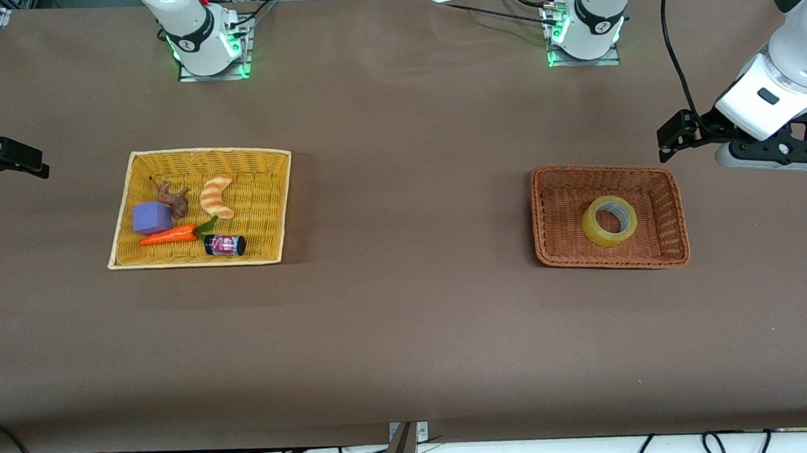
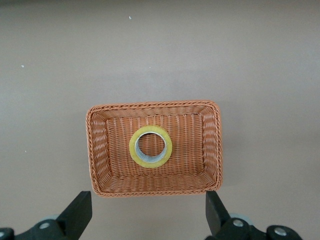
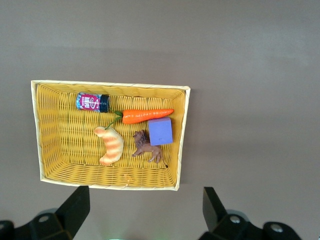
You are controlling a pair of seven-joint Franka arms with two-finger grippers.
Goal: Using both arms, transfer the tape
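The tape (image 1: 609, 221), a yellowish ring, lies flat in the brown wicker basket (image 1: 603, 169) toward the left arm's end of the table. In the left wrist view the tape (image 2: 150, 146) sits at the middle of that basket (image 2: 95, 150). My left gripper (image 1: 675, 136) is open and empty, high in the air over the table just beside the brown basket; its gap (image 2: 148, 215) frames bare table. My right gripper (image 1: 17, 157) is open and empty, high over the table beside the yellow basket (image 1: 196, 153), with its gap (image 3: 145, 212) over bare table.
The yellow basket (image 3: 35, 130) at the right arm's end holds a striped croissant toy (image 1: 217, 197), a purple block (image 1: 151, 217), a carrot (image 1: 169, 234), a small bottle (image 1: 224, 245) and a brown animal figure (image 1: 174, 198). Brown tabletop lies between the two baskets.
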